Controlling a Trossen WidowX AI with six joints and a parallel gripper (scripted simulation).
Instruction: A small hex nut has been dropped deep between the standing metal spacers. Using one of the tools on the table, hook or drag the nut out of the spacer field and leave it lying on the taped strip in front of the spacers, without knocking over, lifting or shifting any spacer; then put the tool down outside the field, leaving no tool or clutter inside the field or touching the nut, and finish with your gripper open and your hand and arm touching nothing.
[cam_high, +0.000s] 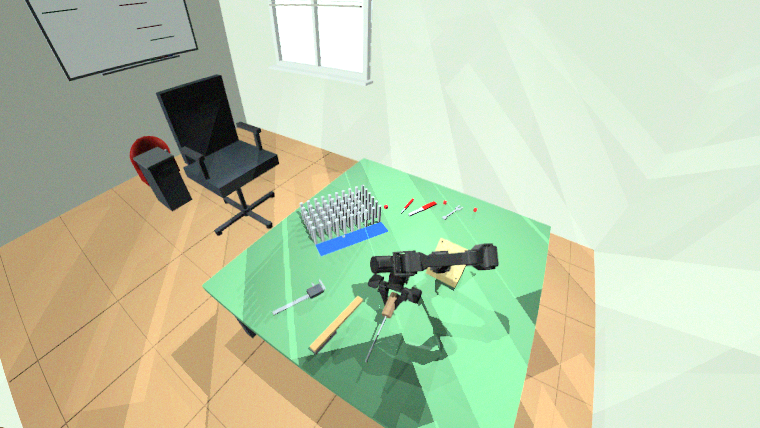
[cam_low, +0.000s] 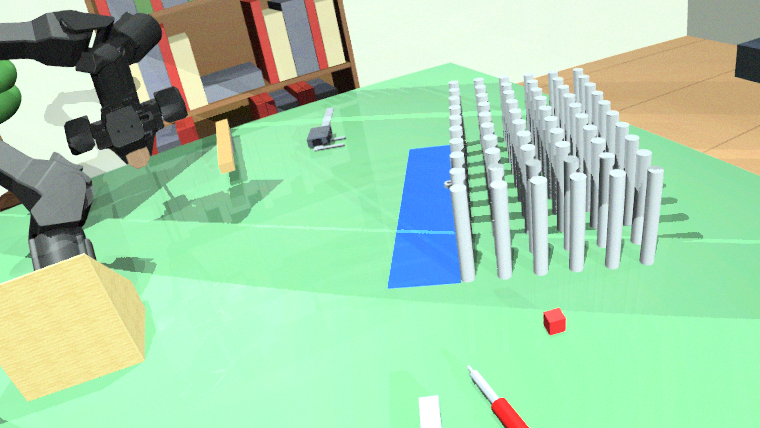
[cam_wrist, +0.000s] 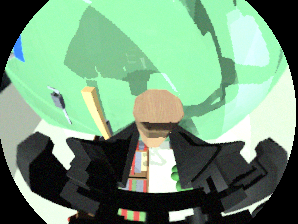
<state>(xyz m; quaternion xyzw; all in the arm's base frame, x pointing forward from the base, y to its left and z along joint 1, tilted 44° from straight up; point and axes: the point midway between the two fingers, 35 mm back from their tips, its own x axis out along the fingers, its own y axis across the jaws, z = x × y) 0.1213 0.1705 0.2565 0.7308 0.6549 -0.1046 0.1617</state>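
Seen from above, on the table (cam_high: 478, 329) (cam_low: 265, 329) (cam_wrist: 125, 25), the strip (cam_high: 351, 240) (cam_low: 425, 212) (cam_wrist: 19, 48) lies directly before the spacers (cam_high: 343, 227) (cam_low: 577, 223). Right of the spacers lie the screwdriver (cam_high: 407, 205) (cam_low: 508, 412), then the wrench (cam_high: 452, 212). Well before them are the caliper (cam_high: 315, 290) (cam_low: 319, 136) (cam_wrist: 58, 100) and the bar (cam_high: 336, 325) (cam_low: 225, 146) (cam_wrist: 95, 112); off the table, behind and left of them, stands the chair (cam_high: 234, 164).

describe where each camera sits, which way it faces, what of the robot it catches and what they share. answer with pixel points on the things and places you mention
Top: high above, looking down across the green table (cam_high: 265, 276); arm and gripper (cam_high: 392, 293) (cam_low: 135, 151) (cam_wrist: 154, 123) visible.
Exterior: low beside the table, facing along the spacers (cam_high: 340, 215) (cam_low: 577, 223); bent arm and gripper at left.
Wrist: on the hand, looking past its fingers and the wooden handle (cam_high: 390, 305) (cam_low: 138, 157) (cam_wrist: 158, 107).
Top and exterior share the spacers.
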